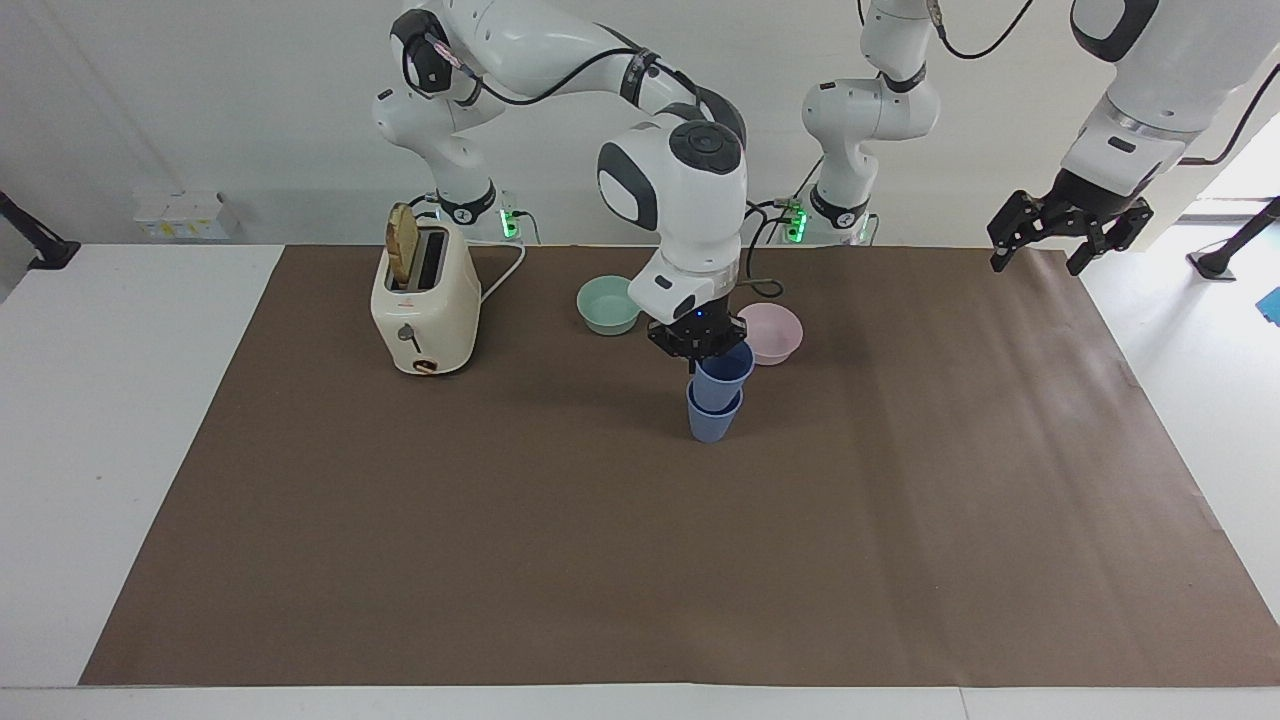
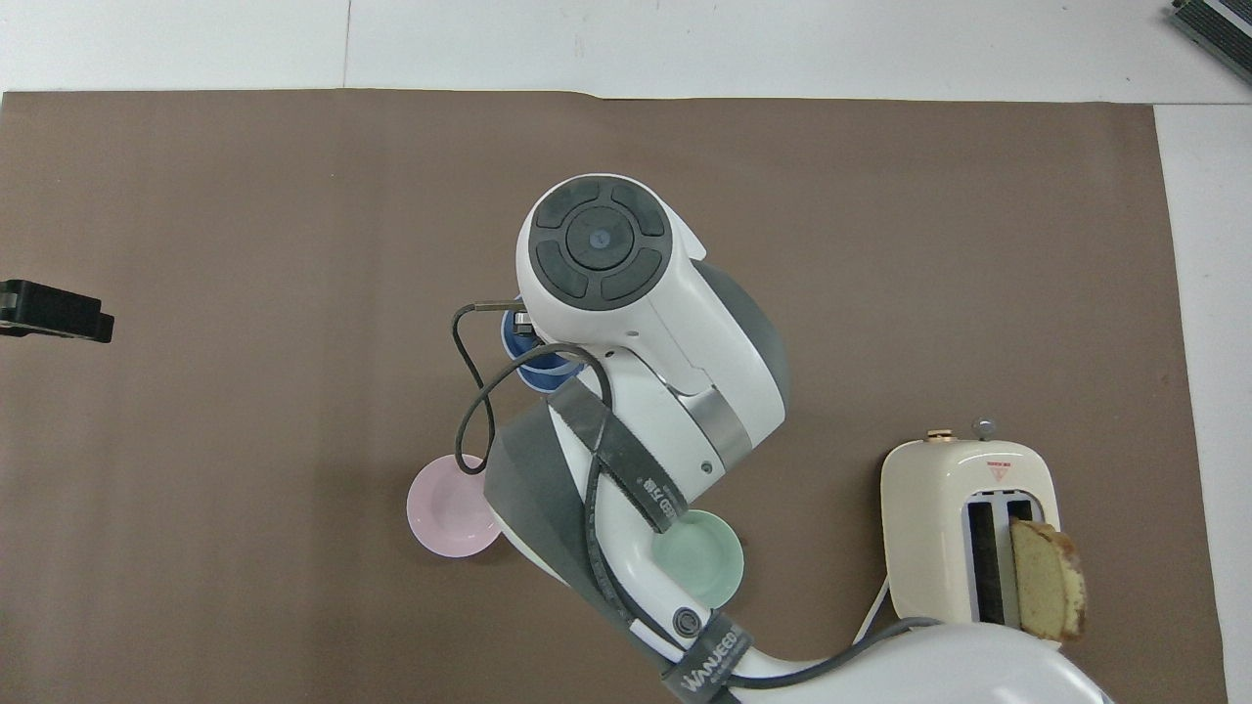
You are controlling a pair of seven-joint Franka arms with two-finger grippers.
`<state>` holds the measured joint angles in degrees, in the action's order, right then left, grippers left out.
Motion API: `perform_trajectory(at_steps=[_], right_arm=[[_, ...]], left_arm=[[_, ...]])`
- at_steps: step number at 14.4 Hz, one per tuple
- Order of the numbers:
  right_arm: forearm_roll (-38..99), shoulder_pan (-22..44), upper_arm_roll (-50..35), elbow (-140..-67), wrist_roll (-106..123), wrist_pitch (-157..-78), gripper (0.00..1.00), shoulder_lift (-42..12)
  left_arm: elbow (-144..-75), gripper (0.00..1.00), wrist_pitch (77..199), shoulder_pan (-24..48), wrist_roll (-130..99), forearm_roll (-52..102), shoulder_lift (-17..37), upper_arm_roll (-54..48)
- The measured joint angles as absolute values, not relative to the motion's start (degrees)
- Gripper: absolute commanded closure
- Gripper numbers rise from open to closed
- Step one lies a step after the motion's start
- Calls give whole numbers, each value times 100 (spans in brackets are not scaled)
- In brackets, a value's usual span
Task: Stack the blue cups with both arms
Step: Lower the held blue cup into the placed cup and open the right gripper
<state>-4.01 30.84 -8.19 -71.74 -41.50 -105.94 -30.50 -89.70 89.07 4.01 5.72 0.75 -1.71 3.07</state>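
Facing view: right gripper [image 1: 699, 340] clamped on the rim of the upper blue cup [image 1: 722, 373], whose lower part sits inside the lower blue cup [image 1: 712, 417]; the upper one leans a little and is not fully seated. The lower cup stands upright on the brown mat [image 1: 640, 560], mid-table, farther from the robots than the pink bowl [image 1: 771, 331] and the mint-green bowl [image 1: 607, 303], which lie either side of the gripper. Cream toaster [image 1: 424, 302] with a slice of bread [image 1: 403, 243] standing in a slot, toward the right arm's end of the table. Left gripper [image 1: 1068, 228] waits in the air over the mat's edge at the left arm's end, fingers spread, nothing between them. Overhead view: the right arm [image 2: 636, 323] covers most of the stack; only a sliver of blue cups [image 2: 544, 370] shows beside the wrist, the grip itself hidden. Pink bowl [image 2: 445, 508] and mint-green bowl [image 2: 704, 559] are partly under the arm. Toaster [image 2: 963, 533] near the bottom edge, bread [image 2: 1049, 579] in its slot. Left gripper [image 2: 54, 311] shows only as a black tip at the frame's edge.
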Motion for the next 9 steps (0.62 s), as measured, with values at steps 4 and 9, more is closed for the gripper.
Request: perform_trajectory(at_steps=[4, 9], right_arm=[[-403, 3100, -819, -7180, -4150, -10602, 100, -3080], [-403, 3103, -818, -7337, -4150, -10825, 100, -3124]], left_arm=[[-8969, 0, 8907, 401, 572, 75, -172, 307], [-8970, 0, 8906, 401, 572, 75, -172, 307]])
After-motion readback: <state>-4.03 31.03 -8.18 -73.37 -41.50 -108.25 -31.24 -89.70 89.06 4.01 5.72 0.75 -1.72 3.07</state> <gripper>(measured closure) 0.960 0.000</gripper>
